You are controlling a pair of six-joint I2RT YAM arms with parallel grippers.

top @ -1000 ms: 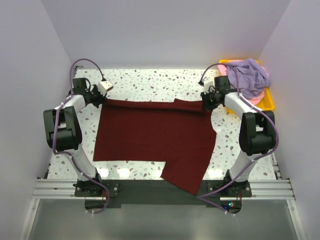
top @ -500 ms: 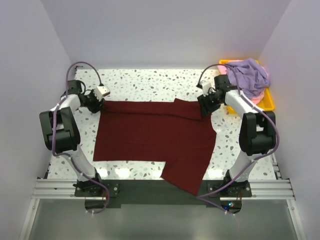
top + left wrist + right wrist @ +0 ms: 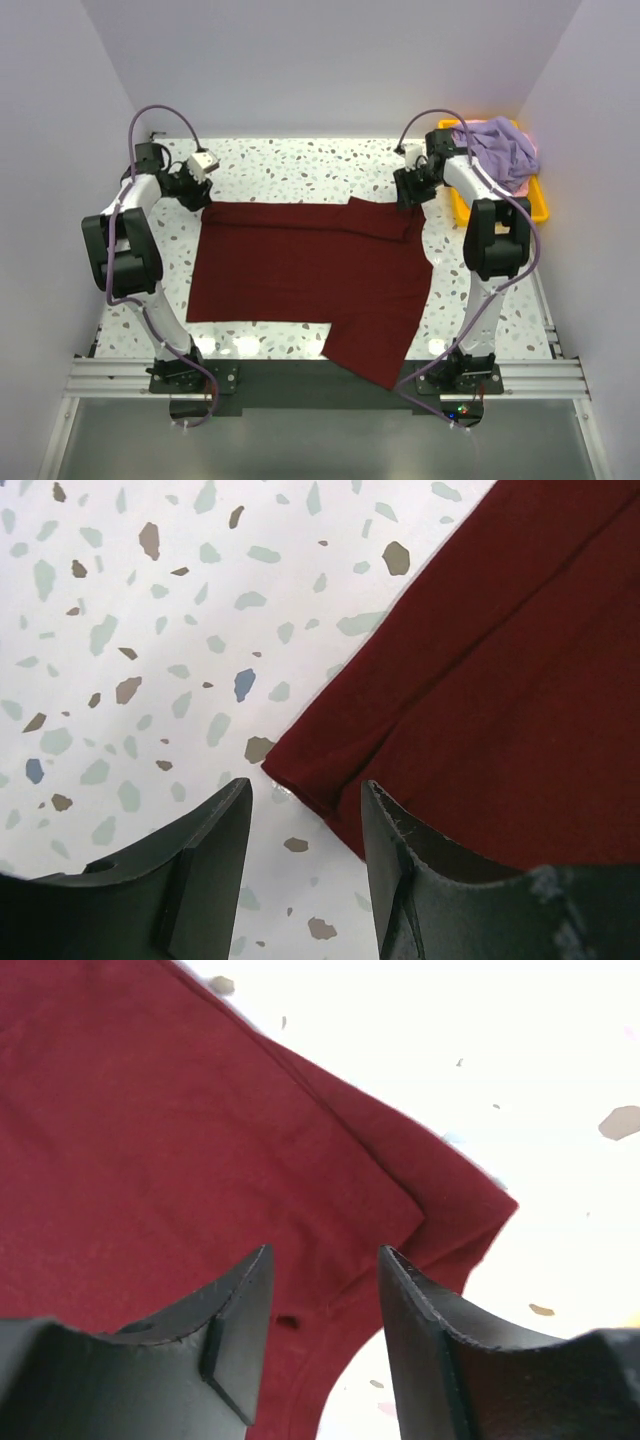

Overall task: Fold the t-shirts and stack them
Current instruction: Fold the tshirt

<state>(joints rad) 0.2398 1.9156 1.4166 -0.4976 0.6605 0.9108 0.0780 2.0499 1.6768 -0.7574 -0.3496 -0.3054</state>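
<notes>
Top external, maroon t-shirt [image 3: 310, 265] spread flat, left end effector [image 3: 305, 800] and right end effector [image 3: 325, 1260] parted, empty.

In your left wrist view, the left gripper [image 3: 304, 792] fills the bottom of the frame. Its two dark fingers [image 3: 205, 870] stand apart with nothing clamped between them. The maroon t-shirt [image 3: 500, 680] covers the right side and upper right, lying flat on the speckled table [image 3: 130, 630]. You can see one hemmed corner of it pointing down and left into the gap just above the fingertips, and a straight crease runs diagonally up through the cloth. Bare tabletop takes up the left half.
</notes>
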